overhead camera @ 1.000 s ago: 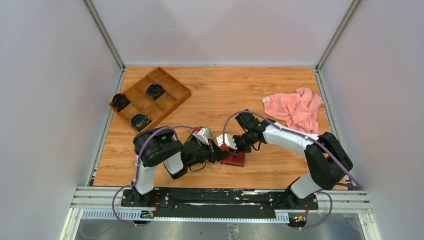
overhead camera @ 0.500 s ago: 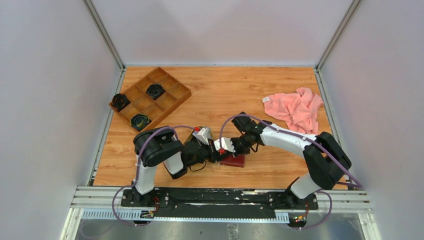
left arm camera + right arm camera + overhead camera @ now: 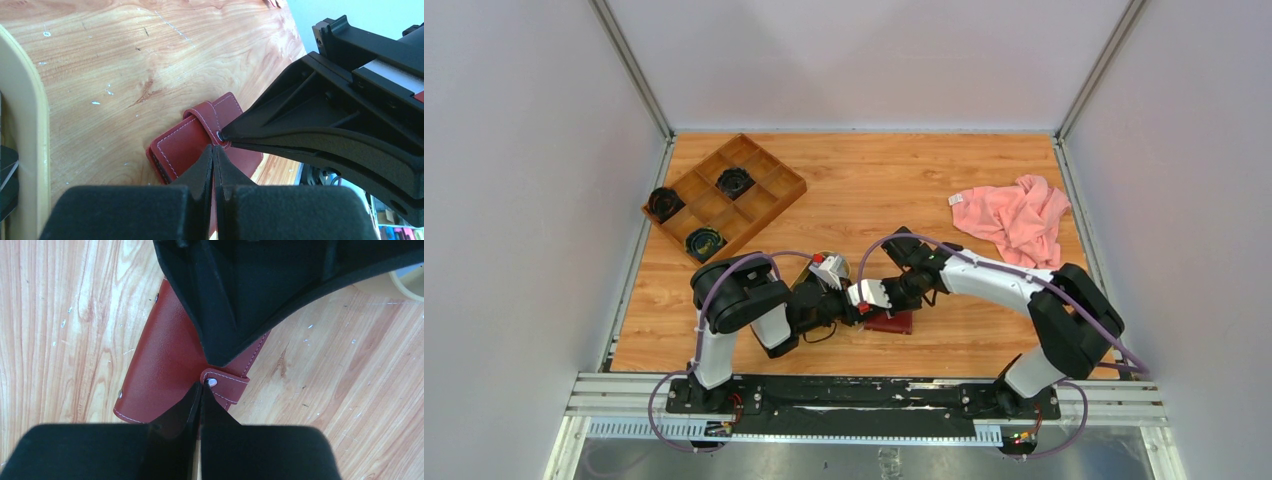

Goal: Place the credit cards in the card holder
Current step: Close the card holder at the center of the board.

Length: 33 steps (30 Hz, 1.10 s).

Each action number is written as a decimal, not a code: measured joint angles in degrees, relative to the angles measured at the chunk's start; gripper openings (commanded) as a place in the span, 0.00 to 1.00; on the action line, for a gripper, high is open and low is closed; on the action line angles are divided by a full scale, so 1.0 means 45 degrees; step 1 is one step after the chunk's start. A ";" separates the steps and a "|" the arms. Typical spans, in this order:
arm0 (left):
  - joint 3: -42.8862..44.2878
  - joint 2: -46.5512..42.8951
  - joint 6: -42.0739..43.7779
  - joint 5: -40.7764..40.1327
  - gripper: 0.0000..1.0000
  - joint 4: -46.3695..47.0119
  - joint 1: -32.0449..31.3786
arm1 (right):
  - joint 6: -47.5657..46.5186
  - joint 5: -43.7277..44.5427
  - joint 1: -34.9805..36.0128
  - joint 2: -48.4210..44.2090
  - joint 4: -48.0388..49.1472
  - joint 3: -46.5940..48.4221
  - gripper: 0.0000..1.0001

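Observation:
The dark red card holder point(image 3: 894, 322) lies closed on the wooden table, its snap tab point(image 3: 206, 120) folded over the back edge. My left gripper point(image 3: 214, 148) is shut and empty, its tips resting on the card holder point(image 3: 180, 142) just beside the tab. From the opposite side my right gripper point(image 3: 201, 384) is shut too, with its tips at the metal snap stud point(image 3: 212, 382) on the card holder point(image 3: 160, 360). The two grippers meet tip to tip over the wallet's left part point(image 3: 865, 310). The credit cards are out of view.
An oval tan wooden tray point(image 3: 836, 262) sits just behind the left wrist, mostly hidden; its rim point(image 3: 22, 100) shows at the left. A brown compartmented box point(image 3: 724, 195) with black coils stands at the back left. A pink cloth point(image 3: 1016, 220) lies at the right.
The right arm has barely moved, keeping its gripper over the card holder's left part beside the left gripper. The left arm and the wallet have stayed put.

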 measured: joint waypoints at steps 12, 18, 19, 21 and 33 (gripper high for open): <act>-0.0083 0.0005 -0.0005 -0.0253 0.00 0.0039 0.0005 | 0.0248 0.0355 0.0364 0.0539 -0.0267 0.0602 0.00; -0.0447 -0.0083 -0.0034 -0.0806 0.00 0.0228 0.0005 | 0.0296 0.0418 0.0534 0.0937 -0.0408 0.1039 0.00; -0.0486 -0.0102 -0.0049 -0.0894 0.00 0.0243 0.0005 | 0.0296 0.0437 0.0554 0.1005 -0.0461 0.1112 0.00; -0.0607 -0.0151 -0.0073 -0.1059 0.00 0.0301 0.0005 | 0.0301 0.0491 0.0578 0.1166 -0.0685 0.1311 0.00; -0.0947 -0.0393 -0.0199 -0.1899 0.00 0.0335 0.0005 | 0.0330 0.0631 0.0636 0.2055 -0.1962 0.2404 0.00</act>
